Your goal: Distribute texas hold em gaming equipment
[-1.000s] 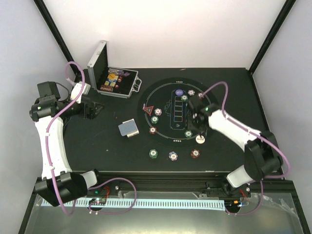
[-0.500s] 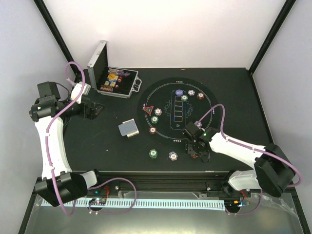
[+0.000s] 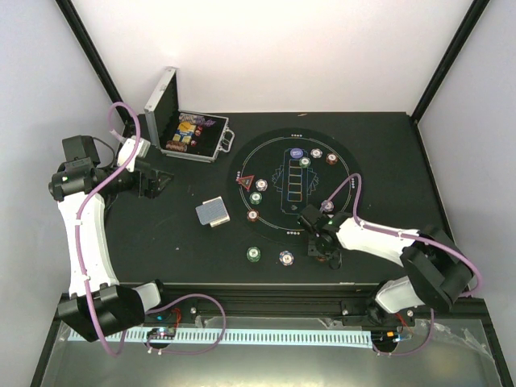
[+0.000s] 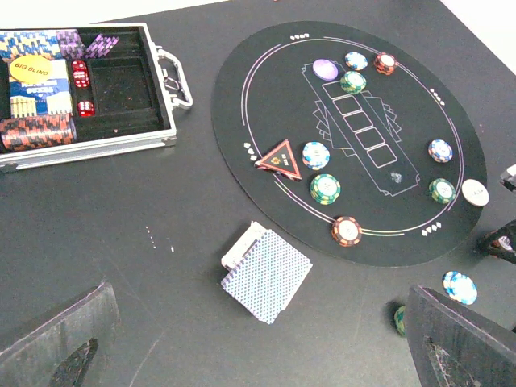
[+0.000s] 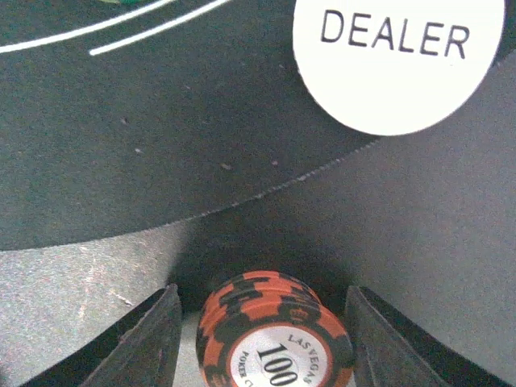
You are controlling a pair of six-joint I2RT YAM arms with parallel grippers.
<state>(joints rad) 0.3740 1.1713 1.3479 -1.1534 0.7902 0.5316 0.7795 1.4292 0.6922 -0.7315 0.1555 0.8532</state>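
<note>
right gripper (image 3: 324, 247): low over the near table edge, fingers parted on either side of the dark red chip stack; a thin gap shows on one side, so no firm grasp is visible.
dark red chip stack (image 5: 272, 334): on bare table just off the mat's near rim, top chip marked 100.
green chip stack (image 3: 255, 254): on bare table, left of the right gripper.
blue-white chip (image 3: 285, 257): between the green chip stack and the right gripper.
dealer button (image 5: 393, 56): white, at the mat's rim, just beyond the dark red chip stack.
playing cards (image 4: 266, 276): a slightly fanned deck, face down, left of the mat.
left gripper (image 3: 160, 182): released, spread wide and holding nothing, near the case.
mat (image 4: 266, 89): round, carrying the red triangular marker (image 4: 280, 156), the purple button (image 4: 325, 69) and several chips.
case (image 4: 173, 105): silver, lid up, far left, with chips and dice inside.
</note>
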